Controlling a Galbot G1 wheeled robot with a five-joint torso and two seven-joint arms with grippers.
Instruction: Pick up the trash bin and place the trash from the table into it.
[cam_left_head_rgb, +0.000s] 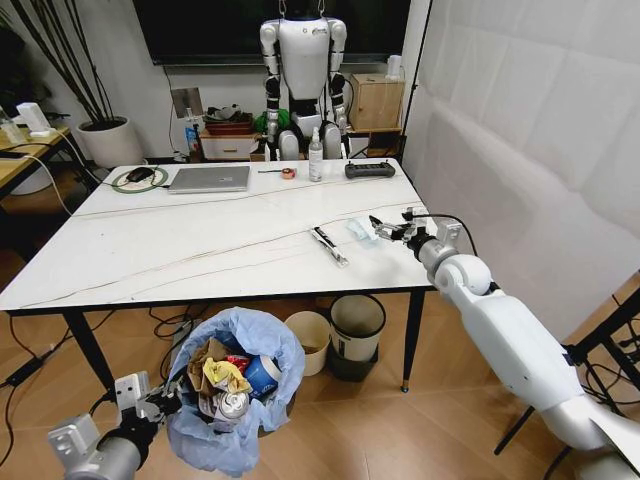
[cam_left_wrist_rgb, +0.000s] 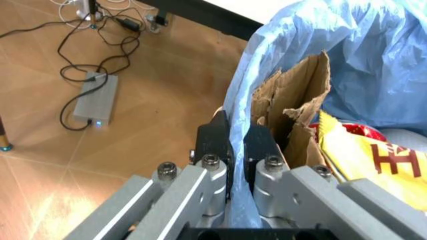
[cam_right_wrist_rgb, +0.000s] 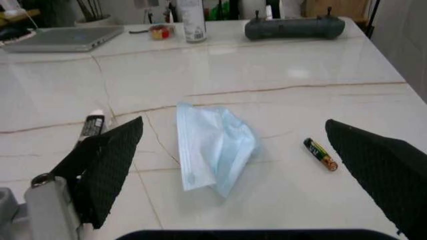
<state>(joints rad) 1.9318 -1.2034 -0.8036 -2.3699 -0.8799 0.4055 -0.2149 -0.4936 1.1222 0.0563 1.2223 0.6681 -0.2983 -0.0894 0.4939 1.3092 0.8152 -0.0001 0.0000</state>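
1. Light-blue plastic puffs over the rim of the trash bin (cam_left_head_rgb: 237, 395), which hangs below the near edge of the worktop (cam_left_head_rgb: 150, 250), out in front of its black legs.
2. Left gripper (cam_left_wrist_rgb: 237, 142) is clenched on the bin's rim, one finger outside the bag and one inside, pinching the liner between them.
3. Inside the bin: torn brown cardboard (cam_left_wrist_rgb: 293, 107), a yellow wrapper (cam_left_wrist_rgb: 373, 157), a blue paper cup (cam_left_head_rgb: 262, 375) and a crushed can (cam_left_head_rgb: 233, 404).
4. Right gripper (cam_left_head_rgb: 393, 228) is over the far right part of the white worktop, fingers (cam_right_wrist_rgb: 110, 165) spread wide and holding nothing.
5. Light-blue mask (cam_right_wrist_rgb: 213, 147) lies flat on the worktop, right between those open fingers.
6. Small battery (cam_right_wrist_rgb: 320, 154) lies just beside the mask; a marker pen (cam_left_head_rgb: 327, 244) sits on the mask's other side.
7. Farther back on the worktop: a silver laptop (cam_left_head_rgb: 210, 178), a spray bottle (cam_left_head_rgb: 316, 155), a black controller (cam_left_head_rgb: 369, 170).
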